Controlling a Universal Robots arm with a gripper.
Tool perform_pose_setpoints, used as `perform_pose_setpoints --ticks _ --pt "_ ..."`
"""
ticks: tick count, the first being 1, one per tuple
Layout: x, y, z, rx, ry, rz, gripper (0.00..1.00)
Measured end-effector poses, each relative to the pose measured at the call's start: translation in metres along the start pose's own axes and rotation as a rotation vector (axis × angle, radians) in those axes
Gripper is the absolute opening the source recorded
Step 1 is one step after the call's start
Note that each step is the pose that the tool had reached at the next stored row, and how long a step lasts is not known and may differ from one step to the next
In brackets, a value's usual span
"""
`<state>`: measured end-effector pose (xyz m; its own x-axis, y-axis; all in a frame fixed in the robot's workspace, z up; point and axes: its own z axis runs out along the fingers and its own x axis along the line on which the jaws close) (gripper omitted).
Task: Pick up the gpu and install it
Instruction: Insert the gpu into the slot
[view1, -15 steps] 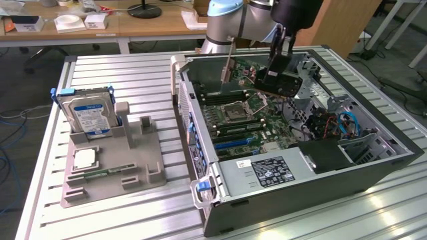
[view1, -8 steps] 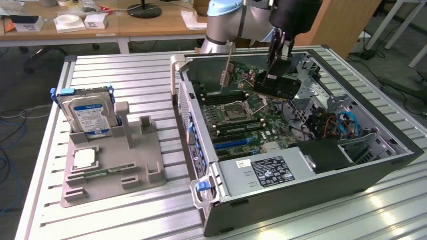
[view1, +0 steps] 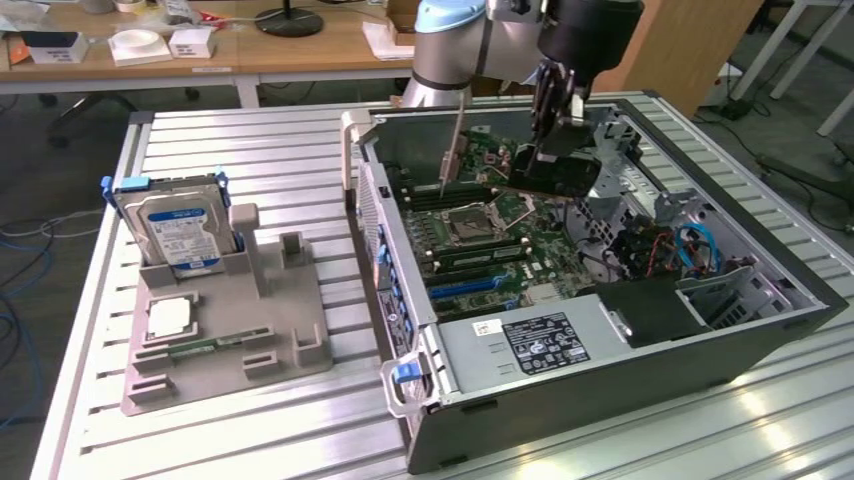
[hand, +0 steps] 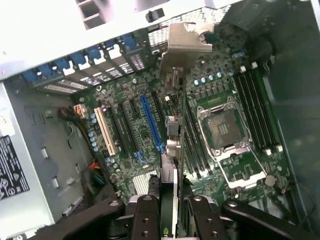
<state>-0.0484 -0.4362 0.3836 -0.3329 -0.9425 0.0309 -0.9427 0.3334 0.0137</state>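
My gripper, upper centre of frame, is clenched on the gpu, hung edge-down over the motherboard in the open case. I judge insertion under way; the card needs lining up with the blue slot.

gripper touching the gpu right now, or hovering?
Touching. In the wrist view the gripper fingers clamp the gpu edge-on from both sides, above the motherboard.

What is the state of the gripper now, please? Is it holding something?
Gripper: shut on the gpu, held over the open computer case, above the motherboard.
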Motion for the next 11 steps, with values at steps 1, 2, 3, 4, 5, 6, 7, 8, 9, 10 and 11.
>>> perform_pose_setpoints --ticks 1,2,3,4,5,6,7,8,9,10,11 --pt "0.0 0.0 0.0003 0.0006 0.0002 -0.018 0.27" --pt "0.0 0.0 0.0005 0.0011 0.0004 -0.035 0.27" --pt "0.0 -0.0001 0.0008 0.0018 0.0005 -0.051 0.27" --pt "-0.0001 -0.0001 0.0011 0.0025 0.0007 -0.067 0.27" --pt "-0.0001 -0.0001 0.0014 0.0032 0.0008 -0.082 0.27" --pt "-0.0001 -0.0001 0.0016 0.0039 0.0009 -0.097 0.27" --pt "-0.0001 -0.0002 0.0017 0.0045 0.0011 -0.111 0.27" --pt "-0.0001 -0.0002 0.0019 0.0051 0.0013 -0.126 0.27" --pt "-0.0002 -0.0003 0.0021 0.0057 0.0013 -0.14 0.27" --pt "-0.0002 -0.0004 0.0022 0.0062 0.0015 -0.154 0.27" --pt "-0.0002 -0.0004 0.0024 0.0067 0.0017 -0.169 0.27"
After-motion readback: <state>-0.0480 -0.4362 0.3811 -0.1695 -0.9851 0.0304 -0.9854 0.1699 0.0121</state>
